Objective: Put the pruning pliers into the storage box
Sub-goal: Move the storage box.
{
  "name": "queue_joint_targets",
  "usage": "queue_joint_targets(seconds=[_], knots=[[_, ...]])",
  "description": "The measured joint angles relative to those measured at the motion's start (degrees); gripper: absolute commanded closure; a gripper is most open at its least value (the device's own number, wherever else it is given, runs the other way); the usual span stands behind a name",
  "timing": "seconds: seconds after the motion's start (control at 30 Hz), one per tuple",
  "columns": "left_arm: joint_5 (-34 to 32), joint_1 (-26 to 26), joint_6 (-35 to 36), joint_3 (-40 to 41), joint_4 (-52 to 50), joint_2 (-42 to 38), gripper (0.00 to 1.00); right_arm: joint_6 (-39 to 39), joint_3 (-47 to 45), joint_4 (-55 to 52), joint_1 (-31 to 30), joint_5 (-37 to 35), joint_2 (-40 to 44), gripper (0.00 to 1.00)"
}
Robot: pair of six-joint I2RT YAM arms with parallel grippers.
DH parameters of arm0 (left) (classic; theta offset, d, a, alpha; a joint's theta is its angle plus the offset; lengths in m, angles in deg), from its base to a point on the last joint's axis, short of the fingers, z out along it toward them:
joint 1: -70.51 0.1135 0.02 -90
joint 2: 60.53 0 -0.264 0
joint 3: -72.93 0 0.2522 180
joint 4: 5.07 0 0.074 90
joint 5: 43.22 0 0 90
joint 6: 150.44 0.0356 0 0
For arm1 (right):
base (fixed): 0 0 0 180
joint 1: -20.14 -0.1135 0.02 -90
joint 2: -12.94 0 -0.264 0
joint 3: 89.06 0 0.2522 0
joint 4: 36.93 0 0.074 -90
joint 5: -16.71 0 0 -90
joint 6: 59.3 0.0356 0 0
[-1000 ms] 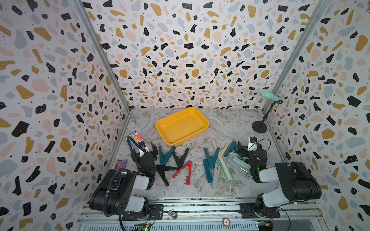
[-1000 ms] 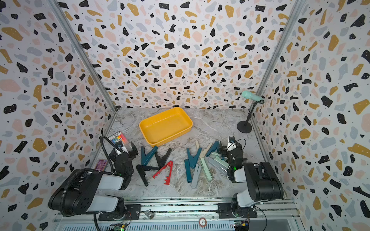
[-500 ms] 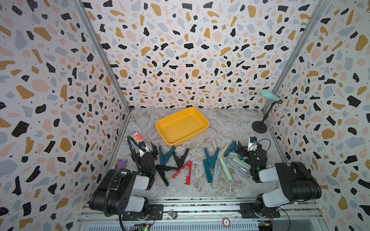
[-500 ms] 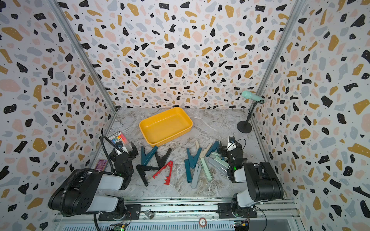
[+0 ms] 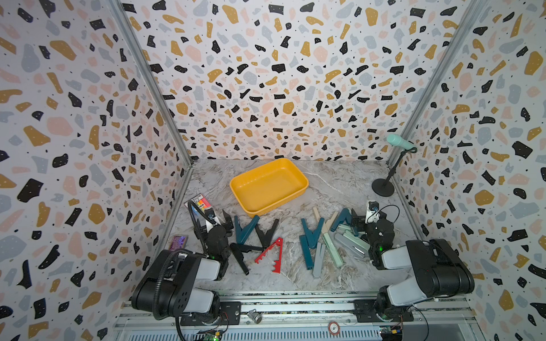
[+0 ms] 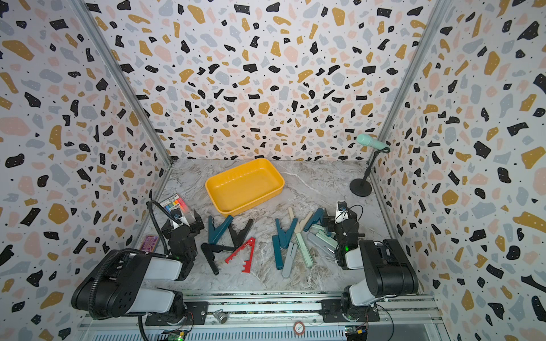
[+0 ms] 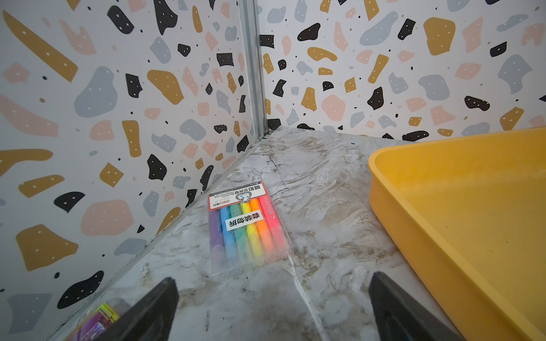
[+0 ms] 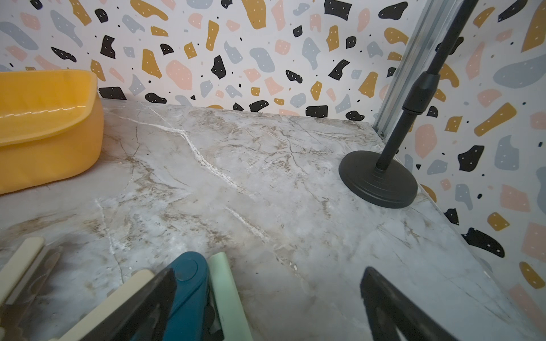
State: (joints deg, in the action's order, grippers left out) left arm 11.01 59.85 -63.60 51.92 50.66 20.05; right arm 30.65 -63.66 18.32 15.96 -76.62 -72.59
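Observation:
The yellow storage box (image 5: 269, 184) (image 6: 243, 184) lies empty at the middle back of the marble table. Several pruning pliers lie in front of it: teal (image 5: 245, 228), black (image 5: 267, 233) and red (image 5: 270, 254) ones near my left arm, and teal (image 5: 308, 239), grey (image 5: 318, 259) and mint (image 5: 332, 249) ones near my right arm. My left gripper (image 5: 214, 220) (image 7: 273, 279) is open over bare table, with the box wall (image 7: 458, 206) beside it. My right gripper (image 5: 366, 220) (image 8: 269, 271) is open. A teal plier (image 8: 186, 283) and a mint one (image 8: 227, 292) lie by one finger.
A rainbow marker packet (image 5: 201, 203) (image 7: 246, 227) lies by the left wall, and a small purple card (image 5: 178, 242) lies nearer the front. A microphone stand (image 5: 383, 187) (image 8: 378, 180) stands at the back right corner. Patterned walls close in on three sides.

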Motion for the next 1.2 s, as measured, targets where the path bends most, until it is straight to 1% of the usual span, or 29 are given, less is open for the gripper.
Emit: queue_joint_targets(seconds=[0.57, 0.67, 0.73, 0.77, 0.83, 0.9, 0.97, 1.07, 1.2], knots=[[0.6, 0.1, 0.0, 0.0, 0.0, 0.0, 0.01, 0.0, 0.0, 0.0, 0.0, 0.0, 0.0, 0.0], [0.5, 0.1, -0.1, -0.2, -1.1, -0.7, 0.0, 0.0, 0.0, 0.0, 0.0, 0.0, 0.0, 0.03], [-0.2, 0.2, -0.4, -2.3, -7.4, -3.9, 0.0, 0.2, 0.2, -1.1, 0.0, -0.4, 0.5, 0.03], [-0.7, 0.2, -0.8, -4.6, -12.2, -6.8, 0.01, 0.3, 0.8, -3.4, 0.0, -0.6, 1.3, 0.03], [-0.8, 0.3, -2.1, -8.8, -18.2, -11.9, 0.0, 1.1, 3.3, -9.6, 0.1, -0.9, 3.9, 0.03], [-0.3, 0.3, -4.2, -12.1, -21.5, -16.5, 0.01, 2.3, 7.1, -15.8, 0.2, -0.8, 6.5, 0.03], [0.3, 0.4, -6.8, -15.3, -24.6, -18.7, 0.01, 3.8, 10.4, -20.4, 0.2, -0.7, 8.7, 0.03], [1.9, 0.3, -10.2, -20.7, -31.1, -15.9, 0.01, 5.6, 12.6, -25.9, 0.2, -0.5, 10.8, 0.04], [6.1, 0.3, -13.8, -28.2, -41.3, -7.7, 0.0, 6.7, 12.9, -32.6, 0.2, -0.3, 11.9, 0.04]])
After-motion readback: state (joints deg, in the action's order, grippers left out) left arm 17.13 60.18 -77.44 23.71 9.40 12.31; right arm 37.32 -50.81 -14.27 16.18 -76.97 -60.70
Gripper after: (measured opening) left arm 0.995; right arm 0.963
